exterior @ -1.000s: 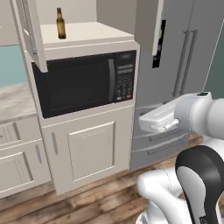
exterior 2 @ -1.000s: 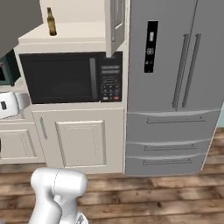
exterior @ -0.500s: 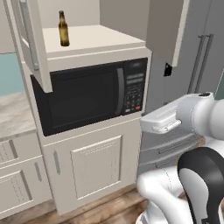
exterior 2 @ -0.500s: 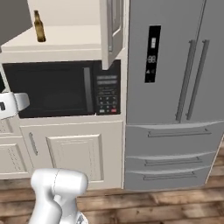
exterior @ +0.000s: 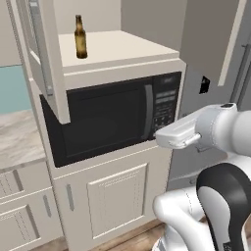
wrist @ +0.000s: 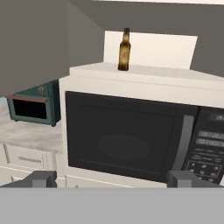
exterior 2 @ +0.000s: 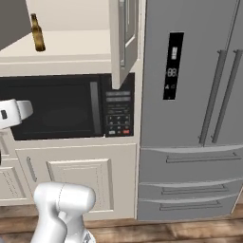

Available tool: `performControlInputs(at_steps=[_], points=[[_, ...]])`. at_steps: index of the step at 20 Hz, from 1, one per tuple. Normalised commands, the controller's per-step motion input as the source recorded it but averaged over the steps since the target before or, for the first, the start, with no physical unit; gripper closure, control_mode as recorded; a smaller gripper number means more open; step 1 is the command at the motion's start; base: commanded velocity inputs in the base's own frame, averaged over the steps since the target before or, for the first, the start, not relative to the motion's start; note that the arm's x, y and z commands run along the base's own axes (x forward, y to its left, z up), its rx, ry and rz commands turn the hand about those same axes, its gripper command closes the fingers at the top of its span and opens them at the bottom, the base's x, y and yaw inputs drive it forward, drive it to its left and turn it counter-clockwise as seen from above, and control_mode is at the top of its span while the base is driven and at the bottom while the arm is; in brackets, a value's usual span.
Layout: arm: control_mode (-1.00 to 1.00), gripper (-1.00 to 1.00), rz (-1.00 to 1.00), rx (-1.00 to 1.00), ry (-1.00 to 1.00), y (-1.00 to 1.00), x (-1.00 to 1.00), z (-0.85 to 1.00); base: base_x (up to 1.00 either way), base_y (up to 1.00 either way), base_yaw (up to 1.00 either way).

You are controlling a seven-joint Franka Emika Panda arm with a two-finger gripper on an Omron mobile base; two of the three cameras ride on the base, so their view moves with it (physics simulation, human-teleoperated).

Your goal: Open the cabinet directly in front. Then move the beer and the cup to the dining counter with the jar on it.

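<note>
gripper [wrist: 112,178] stands wide apart and holds nothing, facing the black microwave [wrist: 131,138]. beer [exterior: 80,37], a slim brown bottle with tan label, stands upright on the pale shelf of the cabinet [exterior: 110,49], doors open. grey fridge [exterior 2: 190,109] stands just beside.

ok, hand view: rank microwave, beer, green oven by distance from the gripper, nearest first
1. Microwave, straight ahead of the open gripper.
2. Beer, up on the shelf above the microwave, set further back.
3. Green oven, far left on the marble worktop.
</note>
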Motion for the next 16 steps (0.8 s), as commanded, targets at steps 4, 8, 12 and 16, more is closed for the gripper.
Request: performControlInputs(at_steps=[4, 8, 12, 16], points=[[1.0, -1.0, 0.0, 0.0, 0.0, 0.0, 0.0, 0.0, 0.06, 0.02, 0.0], [1.0, -1.0, 0.0, 0.0, 0.0, 0.0, 0.0, 0.0, 0.0, -0.03, 0.16], [1.0, -1.0, 0.0, 0.0, 0.0, 0.0, 0.0, 0.0, 0.18, -0.01, 0.12], [1.0, -1.0, 0.0, 0.0, 0.0, 0.0, 0.0, 0.0, 0.64, 0.0, 0.0]])
